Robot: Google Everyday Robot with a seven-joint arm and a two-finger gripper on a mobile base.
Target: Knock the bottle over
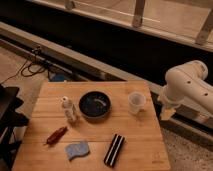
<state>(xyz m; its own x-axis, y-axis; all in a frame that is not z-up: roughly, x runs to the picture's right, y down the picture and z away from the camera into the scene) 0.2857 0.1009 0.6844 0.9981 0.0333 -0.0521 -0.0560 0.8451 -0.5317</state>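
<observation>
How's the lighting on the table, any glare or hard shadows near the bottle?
Camera view: warm, even light on the wooden table; faint sheen inside the dark bowl; the bottle stands upright with only a soft shadow; the pincer, beside the table's right edge near the cup, is brightly lit.

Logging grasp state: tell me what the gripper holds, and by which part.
Nothing visible: the gripper hangs off the table's right edge, well apart from the upright bottle.

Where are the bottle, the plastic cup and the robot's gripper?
bottle (pixel 68 110), camera view, on its whitish body.
plastic cup (pixel 136 103), camera view, on its clear side wall.
gripper (pixel 167 113), camera view, on its tip, just past the table's (pixel 142 150) right edge.
</observation>
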